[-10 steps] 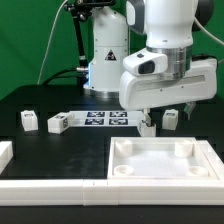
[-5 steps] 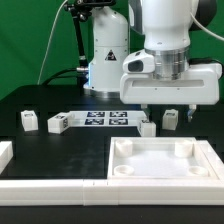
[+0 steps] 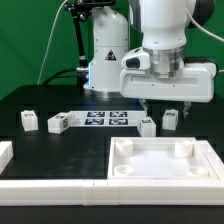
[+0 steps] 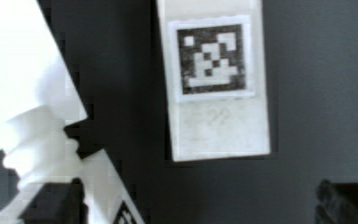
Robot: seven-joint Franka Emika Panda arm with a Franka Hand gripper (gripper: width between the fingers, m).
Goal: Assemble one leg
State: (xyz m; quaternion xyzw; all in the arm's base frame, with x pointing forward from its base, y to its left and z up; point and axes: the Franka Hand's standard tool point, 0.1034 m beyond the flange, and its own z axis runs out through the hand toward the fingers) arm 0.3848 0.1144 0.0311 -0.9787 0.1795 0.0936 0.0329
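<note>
The hand [image 3: 166,108] is hovering wide open above the middle of the desk [image 3: 40,145], holding nothing. The leg [image 3: 147,125] is lying just beneath it, beside the marker board's [image 3: 105,118] end, behind the tray [image 3: 165,150] sitting at the front edge.

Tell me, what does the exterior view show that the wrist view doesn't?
Only the exterior view: the arm, most of the marker board, the tray and four legs, including the leg far off at that view's left. Only the wrist view: the tag pattern on a leg, seen close up. Both: the open gripper and a leg near it.
</note>
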